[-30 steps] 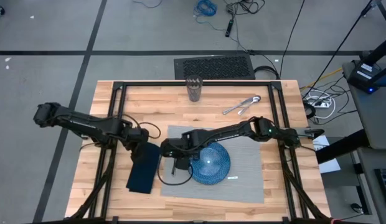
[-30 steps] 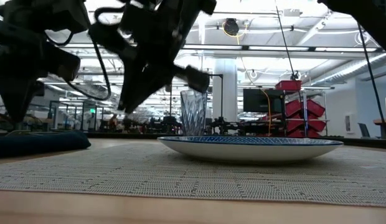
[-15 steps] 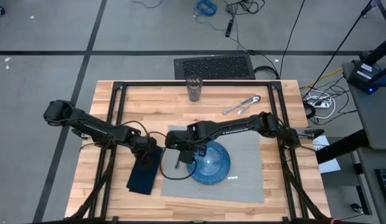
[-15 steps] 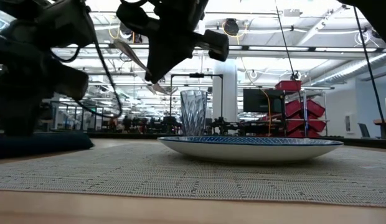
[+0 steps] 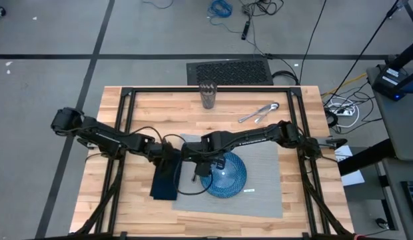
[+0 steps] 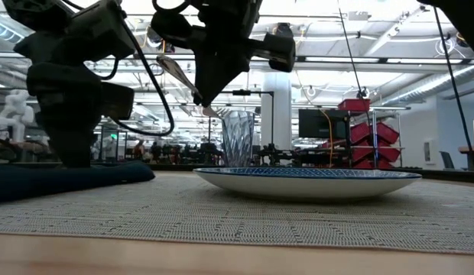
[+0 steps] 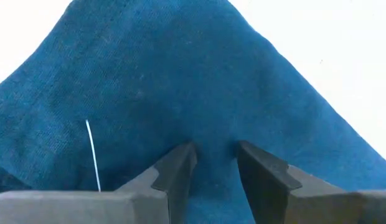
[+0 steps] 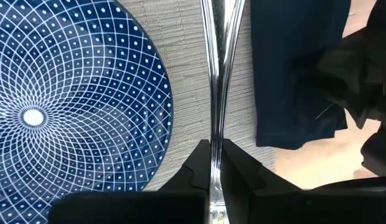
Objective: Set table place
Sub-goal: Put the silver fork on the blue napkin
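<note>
On the table (image 5: 126, 207) you find the grey place (image 5: 260, 200), spread at centre and bearing the blue plate (image 5: 226, 179). Left of the plate, your right gripper (image 5: 195, 163) is clamped on a silver utensil (image 8: 216, 68) (which kind, you cannot tell), held above the mat. Just beside it, your left gripper (image 5: 168, 157), part open, presses on the navy napkin (image 5: 164, 185), which overlaps the mat's left edge. Farther back stand a glass (image 5: 207, 95) and loose cutlery (image 5: 258, 113).

plate (image 5: 224, 175) on placemat (image 5: 260, 193); napkin (image 5: 164, 183) left of it, glass (image 5: 207, 95) behind.
</note>
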`<state>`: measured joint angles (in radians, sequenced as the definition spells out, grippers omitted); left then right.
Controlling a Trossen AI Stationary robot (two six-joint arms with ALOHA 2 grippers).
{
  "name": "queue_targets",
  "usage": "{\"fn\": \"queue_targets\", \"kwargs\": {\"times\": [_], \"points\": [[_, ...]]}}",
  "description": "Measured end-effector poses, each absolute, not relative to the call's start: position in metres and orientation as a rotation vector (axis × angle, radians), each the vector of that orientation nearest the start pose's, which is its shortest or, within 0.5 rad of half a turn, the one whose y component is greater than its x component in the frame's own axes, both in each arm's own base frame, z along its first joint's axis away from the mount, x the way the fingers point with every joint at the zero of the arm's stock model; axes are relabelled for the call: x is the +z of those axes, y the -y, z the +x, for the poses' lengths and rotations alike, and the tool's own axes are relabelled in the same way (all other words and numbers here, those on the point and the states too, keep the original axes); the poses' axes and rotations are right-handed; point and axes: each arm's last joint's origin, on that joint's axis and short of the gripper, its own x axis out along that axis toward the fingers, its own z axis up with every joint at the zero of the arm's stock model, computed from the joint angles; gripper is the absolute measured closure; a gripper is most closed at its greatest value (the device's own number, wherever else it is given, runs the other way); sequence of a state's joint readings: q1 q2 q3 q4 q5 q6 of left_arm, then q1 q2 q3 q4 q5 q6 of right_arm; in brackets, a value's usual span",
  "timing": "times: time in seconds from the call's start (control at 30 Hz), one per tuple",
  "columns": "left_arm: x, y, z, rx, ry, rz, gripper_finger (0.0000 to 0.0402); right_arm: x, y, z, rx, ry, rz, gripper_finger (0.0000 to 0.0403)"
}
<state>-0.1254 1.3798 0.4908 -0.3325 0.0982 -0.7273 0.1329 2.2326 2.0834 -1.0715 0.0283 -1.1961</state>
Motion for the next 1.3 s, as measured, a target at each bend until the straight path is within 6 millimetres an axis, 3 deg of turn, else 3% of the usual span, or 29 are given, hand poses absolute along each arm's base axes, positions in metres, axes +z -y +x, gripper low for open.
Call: {"fn": "queue_targets", "kwargs": {"times": [0.27, 0.57, 0.97, 1.3], "points": [[0.124, 0.025, 0.201, 0.291, -1.222, -0.592, 0.0281, 0.243, -0.061, 0.460, 0.817, -1.042, -1.115, 0.0403], [0.145, 0.022, 0.193, 0.374, -1.234, -0.534, 0.0281, 0.243, -0.061, 0.460, 0.819, -1.039, -1.109, 0.0403], [0.167, 0.024, 0.204, 0.338, -1.165, -0.479, 0.0281, 0.244, -0.062, 0.461, 0.834, -1.018, -1.092, 0.0403], [0.213, 0.013, 0.191, 0.575, -1.173, -0.265, 0.0281, 0.229, -0.062, 0.461, 0.850, -1.015, -1.117, 0.0403]]}}
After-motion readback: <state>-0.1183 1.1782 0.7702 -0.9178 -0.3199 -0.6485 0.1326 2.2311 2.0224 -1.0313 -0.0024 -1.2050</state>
